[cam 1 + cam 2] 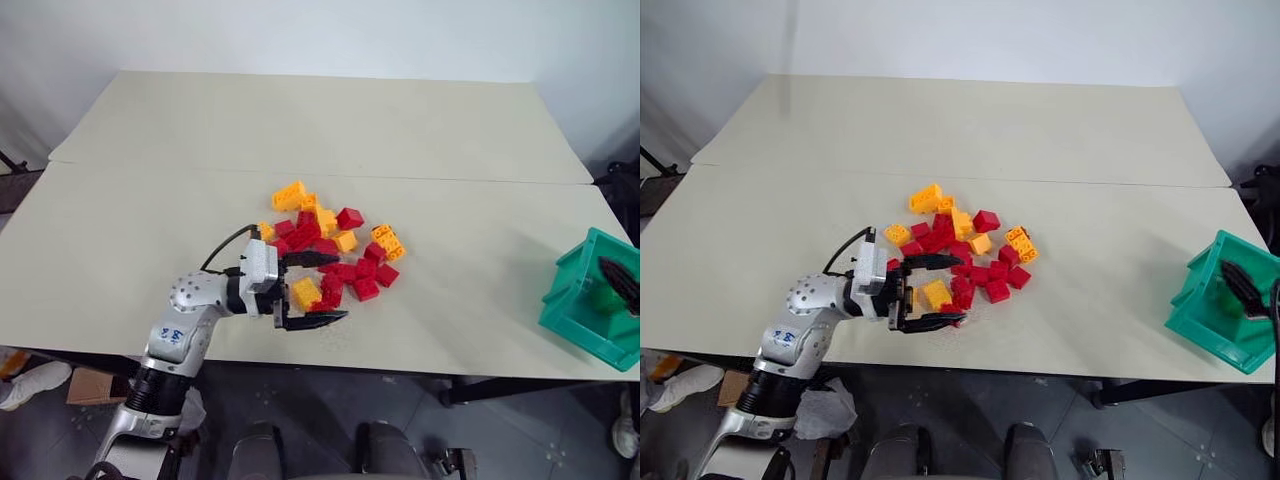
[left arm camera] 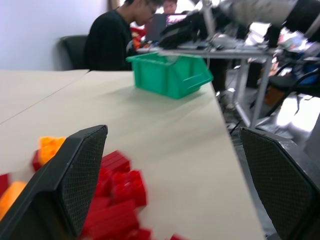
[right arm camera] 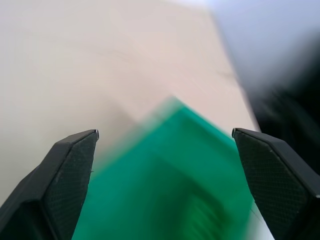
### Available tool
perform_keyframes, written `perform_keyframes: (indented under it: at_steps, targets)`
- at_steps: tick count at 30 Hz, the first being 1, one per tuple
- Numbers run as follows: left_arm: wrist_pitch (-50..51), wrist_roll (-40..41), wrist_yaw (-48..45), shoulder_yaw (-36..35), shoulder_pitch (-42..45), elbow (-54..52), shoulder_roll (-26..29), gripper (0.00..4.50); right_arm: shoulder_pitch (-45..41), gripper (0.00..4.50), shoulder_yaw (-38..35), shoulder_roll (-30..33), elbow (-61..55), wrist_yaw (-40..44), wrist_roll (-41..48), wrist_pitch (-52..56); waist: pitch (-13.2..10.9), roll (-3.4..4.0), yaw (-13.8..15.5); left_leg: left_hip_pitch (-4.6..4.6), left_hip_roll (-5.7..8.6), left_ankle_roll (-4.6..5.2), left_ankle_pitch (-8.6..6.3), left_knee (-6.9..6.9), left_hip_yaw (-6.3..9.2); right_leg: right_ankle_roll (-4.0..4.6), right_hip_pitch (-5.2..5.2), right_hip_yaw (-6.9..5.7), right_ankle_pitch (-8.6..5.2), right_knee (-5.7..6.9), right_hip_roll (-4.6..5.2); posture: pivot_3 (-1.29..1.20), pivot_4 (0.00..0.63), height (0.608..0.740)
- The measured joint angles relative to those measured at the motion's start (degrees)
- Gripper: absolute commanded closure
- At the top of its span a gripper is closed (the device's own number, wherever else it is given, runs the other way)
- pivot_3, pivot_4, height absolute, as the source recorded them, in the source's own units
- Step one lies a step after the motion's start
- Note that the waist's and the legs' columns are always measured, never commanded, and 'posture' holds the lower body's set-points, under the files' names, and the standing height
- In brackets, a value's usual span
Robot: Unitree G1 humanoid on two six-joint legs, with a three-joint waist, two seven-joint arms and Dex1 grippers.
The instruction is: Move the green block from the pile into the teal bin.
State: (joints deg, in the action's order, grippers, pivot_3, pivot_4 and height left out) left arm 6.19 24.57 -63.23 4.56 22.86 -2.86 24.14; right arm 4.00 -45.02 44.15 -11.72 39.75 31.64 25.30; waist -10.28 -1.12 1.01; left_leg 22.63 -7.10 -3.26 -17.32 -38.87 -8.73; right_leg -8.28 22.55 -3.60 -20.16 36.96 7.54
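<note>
Left gripper [image 1: 310, 288]: jaws wide, level over near edge of pile [image 1: 335, 250], straddling a yellow brick [image 1: 305, 293], holding nothing | Right gripper [image 3: 165, 175]: jaws wide, over bin [image 1: 578, 312] at table's [image 1: 150, 200] right edge | Green block [image 1: 603, 298]: inside bin, beside right finger [image 1: 620, 282].

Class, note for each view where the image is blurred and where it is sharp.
Right wrist view: teal bin smeared, jaws crisp. Left wrist view: near red bricks of the pile blurred, bin sharper. Left eye view: sharp throughout, the left gripper casting soft shadows on the table.
</note>
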Motion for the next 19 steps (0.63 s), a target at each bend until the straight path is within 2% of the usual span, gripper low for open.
perform_keyframes:
  at_steps: [5,10,14,19]
  targets:
    - [-1.2,-1.4,0.5,-3.9,-2.8,3.5,6.2,0.0,-0.5,0.02,5.7,-0.1,-5.7,9.4,3.7,-5.0,0.0,0.02,0.2,-0.01,0.02,0.02,-0.01,0.04,0.0,0.0,-0.01,-0.01,0.0,-0.03,0.03,0.0,0.15,0.74]
    - [-3.8,-3.4,2.2,-8.3,-9.6,3.9,10.8,0.0,0.2,0.02,16.0,-0.1,-8.3,18.2,3.9,-7.9,0.0,0.02,0.3,0.0,0.0,0.02,-0.02,0.13,0.0,0.0,0.02,-0.03,0.0,-0.05,0.02,0.0,0.15,0.74]
    - [-5.5,-3.4,4.6,-14.0,-14.7,4.3,12.5,0.0,1.6,0.02,21.7,-0.2,-6.1,24.3,1.4,-14.1,0.0,0.0,0.3,0.0,0.0,0.02,-0.04,0.15,0.0,0.0,0.01,-0.04,0.0,-0.1,0.03,0.0,0.15,0.74]
    - [-7.2,-3.4,6.4,-17.1,-17.1,5.4,12.8,0.0,2.0,0.02,23.9,-2.1,1.1,27.1,-1.6,-21.1,0.0,0.0,0.4,-0.01,0.0,0.02,-0.04,0.1,-0.04,0.0,0.0,-0.05,0.0,-0.08,0.04,0.0,0.15,0.74]
